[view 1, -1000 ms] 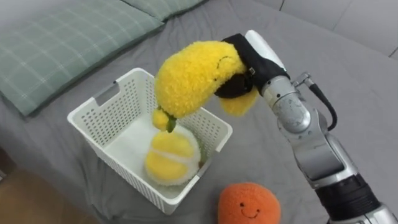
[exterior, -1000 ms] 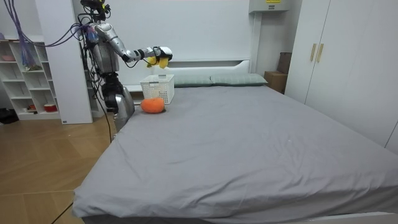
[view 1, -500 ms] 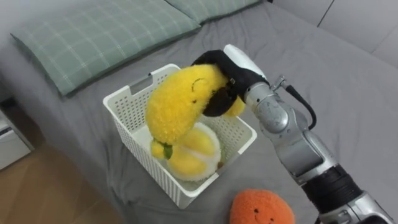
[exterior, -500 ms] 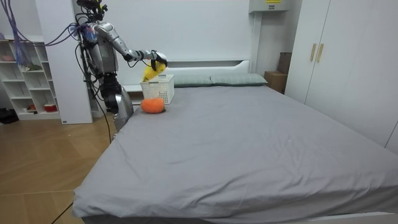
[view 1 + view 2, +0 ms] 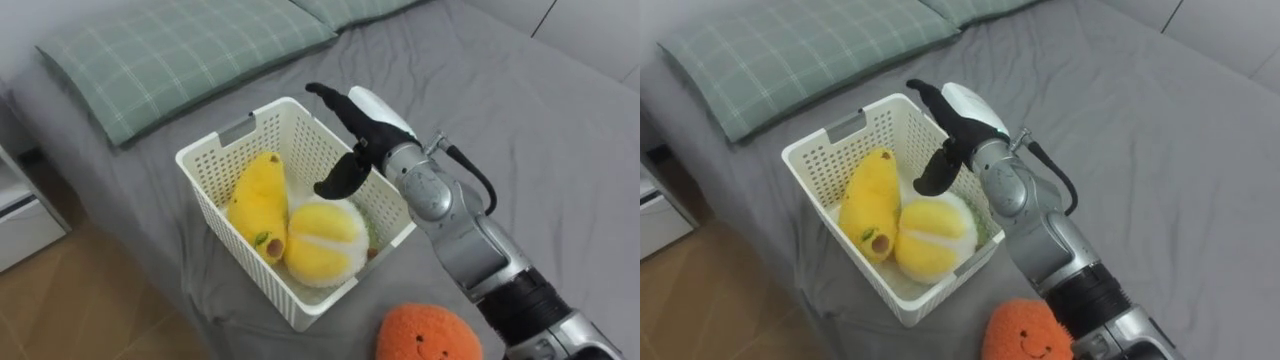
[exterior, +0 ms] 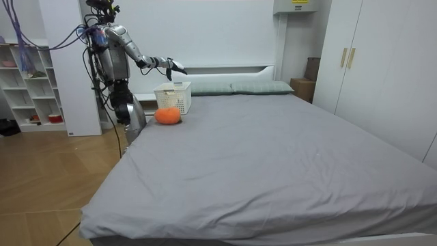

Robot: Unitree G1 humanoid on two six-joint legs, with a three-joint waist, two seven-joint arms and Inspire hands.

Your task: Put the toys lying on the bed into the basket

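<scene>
Figure: the white basket (image 5: 232, 252) on the grey bed (image 5: 560, 130), taken as the landmark, with items read from left to right.

(a) Beyond the basket and to its left lies a green checked pillow (image 5: 180, 50), well apart from the rim.

(b) Inside the basket, along its left wall, a yellow banana toy (image 5: 258, 205) lies lengthwise with its stalk end toward the near wall.

(c) Touching the banana on its right, a round yellow toy (image 5: 325, 240) with white seams fills the near right part of the basket. Both toys rest on the basket's floor.

(d) Above the basket's far right rim hovers my right hand (image 5: 368, 130). Its fingers are stretched out nearly straight over the opening and the thumb hangs down toward the round toy without reaching it — the hand is spread wide and has hold of nothing.

(e) Outside the basket, just off its near right corner, an orange round toy (image 5: 430, 335) with a stitched face sits on the bed.

In the room view I stand at the bed's head corner beside the basket (image 6: 173, 96), right arm extended so that the hand (image 6: 172, 65) is above it — the orange toy (image 6: 167, 115) lies just in front of the basket.
</scene>
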